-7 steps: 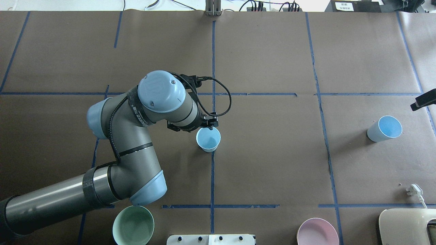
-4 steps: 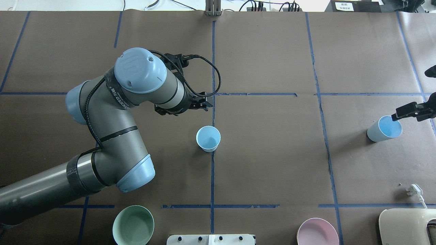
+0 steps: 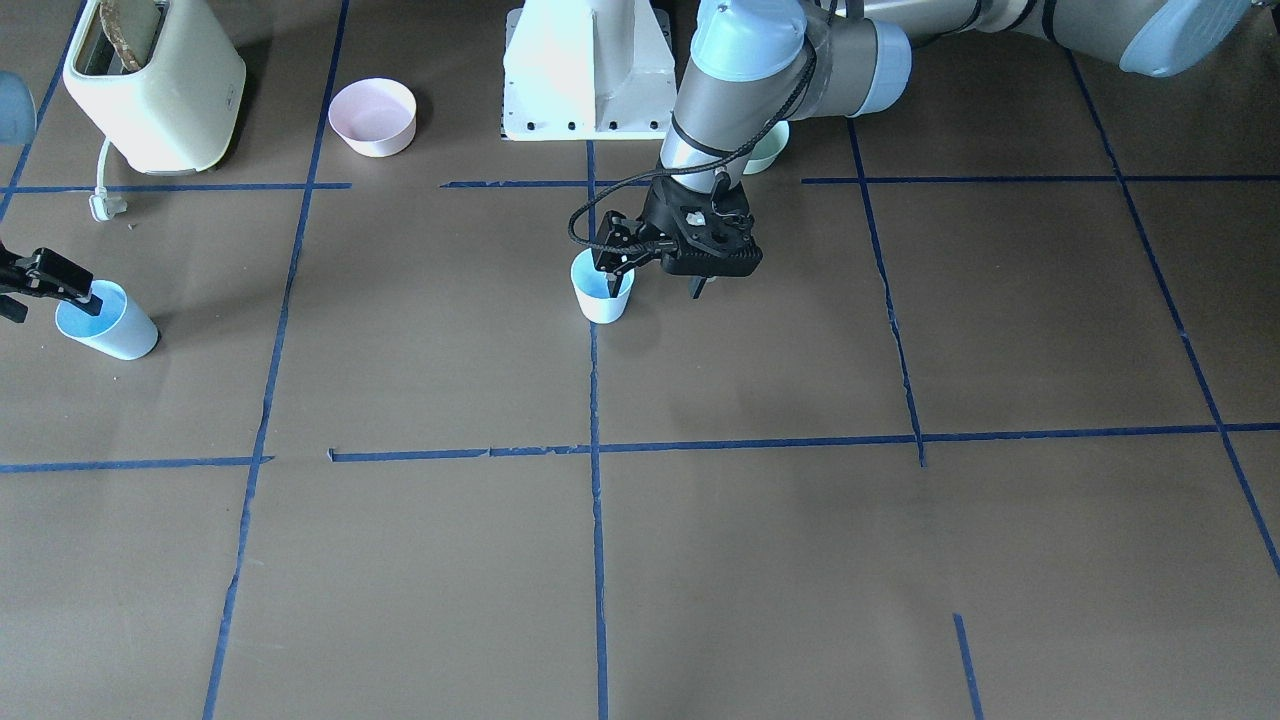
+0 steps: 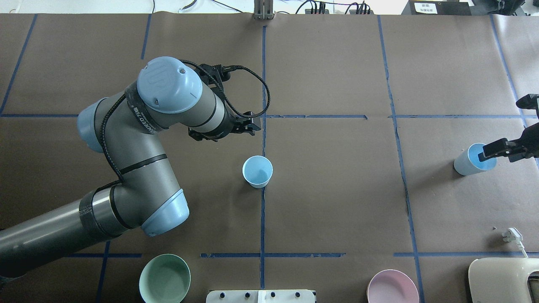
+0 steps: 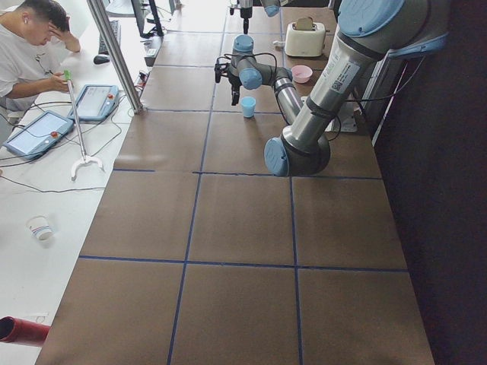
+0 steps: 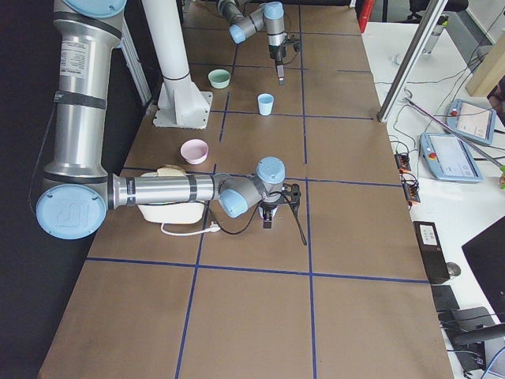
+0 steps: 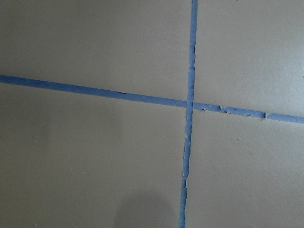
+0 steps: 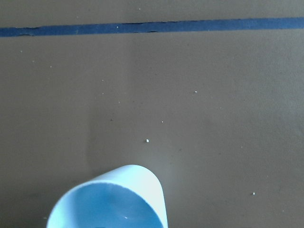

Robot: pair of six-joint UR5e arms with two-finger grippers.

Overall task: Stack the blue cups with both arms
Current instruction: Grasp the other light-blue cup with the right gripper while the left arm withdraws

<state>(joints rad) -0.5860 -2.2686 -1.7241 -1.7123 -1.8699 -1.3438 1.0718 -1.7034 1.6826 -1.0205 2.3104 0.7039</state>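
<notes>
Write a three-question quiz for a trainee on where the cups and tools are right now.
1. True or false: the centre blue cup and the right-side blue cup are stacked.
2. The left tool is: A) clamped on the centre blue cup; B) open, empty and off that cup; C) lifting both cups.
3. Which tool has a finger at the right-side blue cup's rim?
Key: 1 false, they stand far apart; 2 B; 3 the right tool.
</notes>
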